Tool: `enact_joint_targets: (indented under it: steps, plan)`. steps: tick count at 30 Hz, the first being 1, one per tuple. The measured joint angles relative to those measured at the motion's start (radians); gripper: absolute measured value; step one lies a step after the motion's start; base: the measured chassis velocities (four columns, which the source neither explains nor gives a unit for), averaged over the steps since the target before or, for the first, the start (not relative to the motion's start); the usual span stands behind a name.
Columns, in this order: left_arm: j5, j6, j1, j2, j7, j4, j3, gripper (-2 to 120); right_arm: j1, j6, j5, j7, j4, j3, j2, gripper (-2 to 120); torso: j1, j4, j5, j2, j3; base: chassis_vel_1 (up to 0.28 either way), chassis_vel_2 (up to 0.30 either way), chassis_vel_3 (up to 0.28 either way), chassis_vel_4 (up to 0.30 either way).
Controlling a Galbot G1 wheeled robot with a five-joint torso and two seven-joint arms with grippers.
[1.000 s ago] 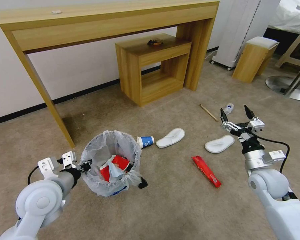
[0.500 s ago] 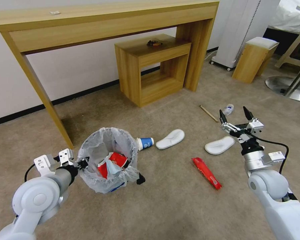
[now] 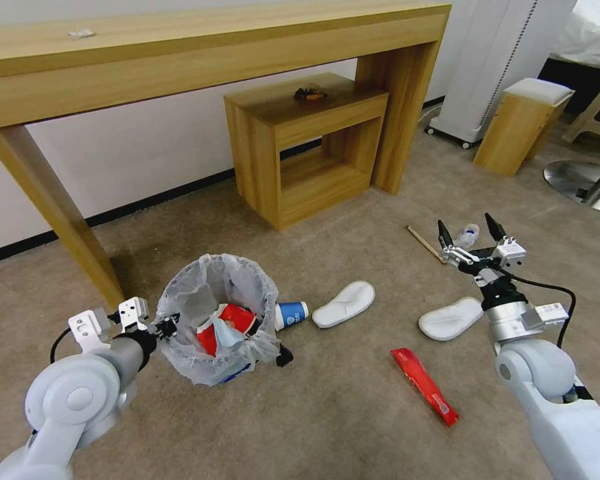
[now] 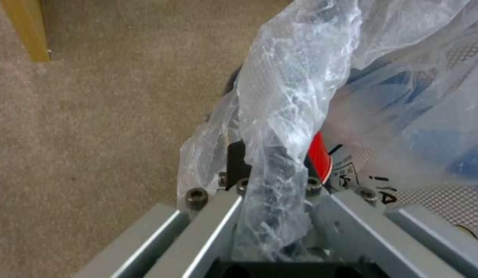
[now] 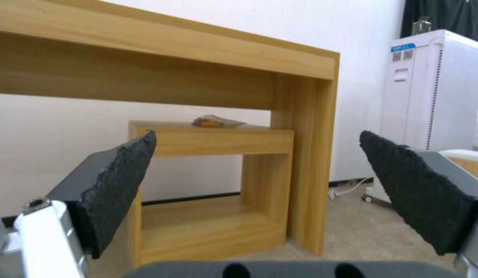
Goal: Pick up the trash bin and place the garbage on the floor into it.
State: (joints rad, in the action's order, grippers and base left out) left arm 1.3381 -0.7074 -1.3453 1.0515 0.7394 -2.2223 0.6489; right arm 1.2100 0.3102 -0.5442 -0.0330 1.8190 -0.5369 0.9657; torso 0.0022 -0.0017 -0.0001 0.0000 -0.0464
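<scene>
The trash bin point(image 3: 217, 313), dark with a crinkly white bag over its rim, hangs at my lower left above the beige floor point(image 3: 327, 413). My left gripper point(image 3: 170, 327) is shut on its near rim, pinching the bag point(image 4: 272, 162). A red cup point(image 3: 230, 325) and papers lie inside. On the floor lie a blue cup point(image 3: 292, 315) beside the bin, two white slippers point(image 3: 343, 303) point(image 3: 450, 318), a red wrapper point(image 3: 425, 385), a wooden stick point(image 3: 423, 243) and a small bottle point(image 3: 469, 235). My right gripper point(image 3: 467, 228) hovers open above the right slipper, holding nothing.
A long wooden desk point(image 3: 213, 47) runs along the wall, with a small wooden table point(image 3: 307, 147) under its right end. A wooden stool point(image 3: 523, 127), a white appliance point(image 3: 493, 67) and a metal chair base point(image 3: 583, 187) stand at the right.
The whole view has shifted as the robot moved toward the desk. The bin, still held by my left gripper, now sits closer to the blue cup. The right gripper stays open.
</scene>
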Motion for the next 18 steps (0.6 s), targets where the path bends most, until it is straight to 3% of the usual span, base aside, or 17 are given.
enact_joint_targets:
  steps: [3, 10, 12, 13, 14, 17, 18]
  plan:
    - [0.001, -0.001, 0.000, -0.002, 0.000, 0.000, 0.007, 0, 0.007, -0.013, 0.005, 0.017, 0.001, 0.008, -0.005, 100, 0.000, 0.0001, 0.0001, 0.000, 0.000, 0.020, -0.012, -0.013, 0.014]
    - [0.011, -0.004, 0.002, -0.006, 0.002, 0.001, 0.031, 0, 0.074, -0.139, 0.013, 0.031, 0.035, 0.016, -0.043, 100, 0.000, 0.0001, 0.0002, 0.000, 0.000, 0.000, 0.000, 0.000, 0.000]
    - [0.019, -0.007, 0.000, -0.008, 0.005, -0.001, 0.042, 0, 0.116, -0.241, 0.012, 0.031, 0.063, 0.014, -0.070, 100, 0.000, 0.0000, 0.0002, 0.000, 0.000, 0.000, 0.000, 0.000, 0.000]
    - [0.024, -0.009, -0.002, -0.010, 0.007, -0.004, 0.049, 0, 0.147, -0.339, 0.006, 0.024, 0.088, 0.005, -0.093, 100, 0.000, -0.0001, 0.0002, 0.000, 0.000, 0.000, 0.000, 0.000, 0.000]
    - [0.024, -0.009, -0.002, -0.010, 0.007, -0.004, 0.049, 0, 0.147, -0.339, 0.006, 0.024, 0.088, 0.005, -0.093, 100, 0.000, -0.0001, 0.0002, 0.000, 0.000, 0.000, 0.000, 0.000, 0.000]
    - [0.040, -0.014, -0.007, -0.010, 0.007, -0.017, 0.067, 0, 0.203, -0.561, -0.014, -0.021, 0.125, -0.013, -0.149, 100, 0.000, -0.0001, 0.0000, 0.000, 0.000, 0.000, 0.000, 0.000, 0.000]
    - [0.040, -0.014, -0.007, -0.010, 0.007, -0.017, 0.067, 0, 0.203, -0.561, -0.014, -0.021, 0.125, -0.013, -0.149, 100, 0.000, -0.0001, 0.0000, 0.000, 0.000, 0.000, 0.000, 0.000, 0.000]
